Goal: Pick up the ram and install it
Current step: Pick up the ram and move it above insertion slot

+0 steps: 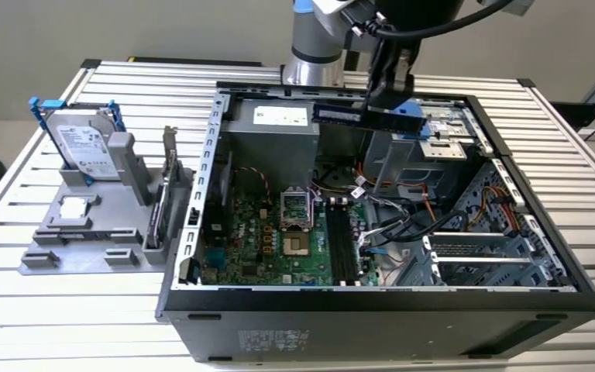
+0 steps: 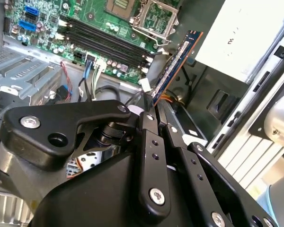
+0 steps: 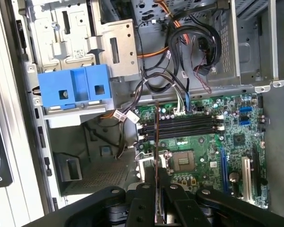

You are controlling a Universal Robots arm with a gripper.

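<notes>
The pincer [image 1: 383, 103] is pinching the ram [image 1: 337, 115] near the stick's middle and holding it in the air, lying level along its length, above the open computer case [image 1: 380, 298]. The case is sitting on the slatted tabletop [image 1: 29, 310], between its middle and its edge on the exterior view's right. The ram is hanging over the end of the case nearest the arm's base, just beside the grey power supply box [image 1: 272, 128] and the blue plastic bracket [image 1: 414, 116].

In the second wrist view the two black fingers [image 2: 148, 126] are pressing on both faces of the ram [image 2: 174, 61], which is sticking out past the fingertips. In the first wrist view the ram [image 3: 156, 137] is showing edge-on, crossing in front of the green motherboard [image 3: 213, 156].

The black memory slots [image 1: 341, 246] are lying bare on the motherboard, well apart from the ram.

Near the tabletop's edge on the exterior view's left, a silver hard drive [image 1: 83, 145] with blue rails is standing in a grey holder [image 1: 80, 248].
</notes>
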